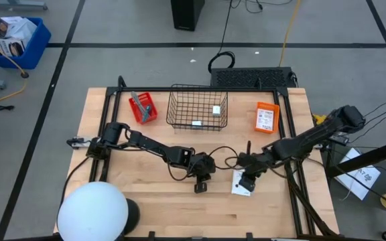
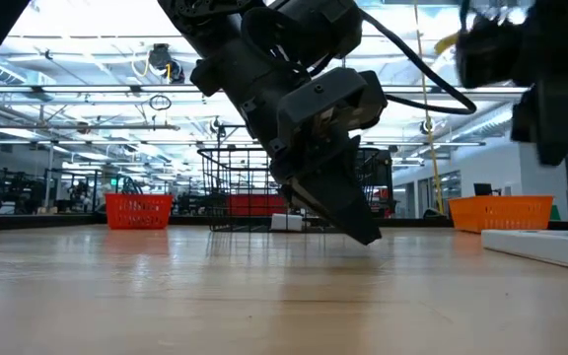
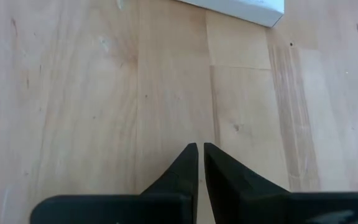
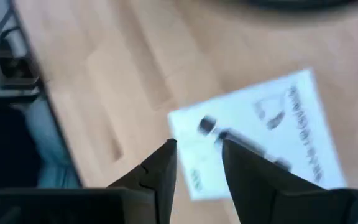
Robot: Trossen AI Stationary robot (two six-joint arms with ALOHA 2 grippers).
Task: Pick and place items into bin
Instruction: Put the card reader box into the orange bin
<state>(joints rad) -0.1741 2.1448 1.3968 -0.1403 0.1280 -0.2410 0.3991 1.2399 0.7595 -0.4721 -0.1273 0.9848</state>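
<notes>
We see the right gripper [image 1: 246,182] low over a flat white printed packet [image 1: 242,185] lying on the pale wooden surface [image 1: 159,214] toward its front edge, right of centre; its jaws stand partly open in the air above the packet, not touching it; the left gripper [image 1: 200,185] sits just beside it at the front middle, jaws almost together and empty, tips angled down at bare wood; at the back edge stands a black wire basket [image 1: 197,108] with two small white items inside; a red plastic bin [image 1: 143,107] lies to its left, an orange plastic bin [image 1: 267,117] to its right.
</notes>
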